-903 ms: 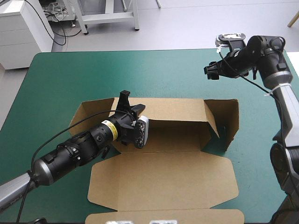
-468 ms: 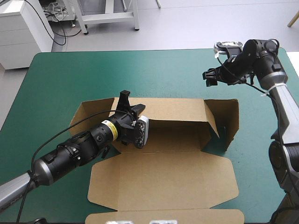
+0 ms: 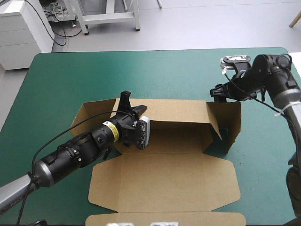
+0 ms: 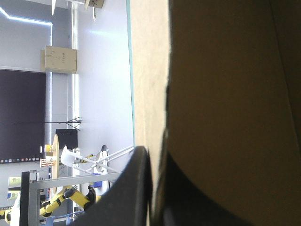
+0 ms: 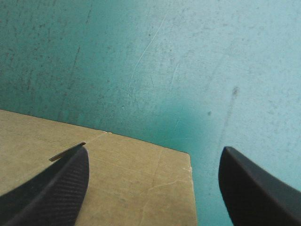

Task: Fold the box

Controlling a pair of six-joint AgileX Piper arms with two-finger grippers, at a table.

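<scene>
From my remote station I am looking down on the teal-green surface [image 3: 141, 70], with the brown box [image 3: 174, 141] lying at its middle as a half-raised tray. Bare cover is running in a broad band from the box's back wall [image 3: 178, 110] to the far edge, and a wide stretch is also showing on the left. On the right only a narrower strip is separating the raised end wall [image 3: 230, 122] from the surface's edge. The lid [image 3: 164, 183] is lying flat toward me, its last flap sitting close to the near edge, and the left end flap [image 3: 89, 115] is splaying outward, low and tilted.

The left arm [image 3: 75, 155] is reaching in from the near left corner across the lid's corner. Its jaws are pinching the left part of the back wall: in the left wrist view one black finger [image 4: 136, 188] is pressing against the board [image 4: 225, 94], all but closed on the sheet.

The right arm [image 3: 268, 77] is hanging over the box's far right corner. Its jaws are standing wide apart and holding nothing. In the right wrist view one finger [image 5: 56, 193] is hovering above the corner of board [image 5: 117, 188], the other above bare cover just beyond it.

A yellow label band [image 3: 109, 126] is circling the left arm's wrist; its print is showing too small for me to read.
</scene>
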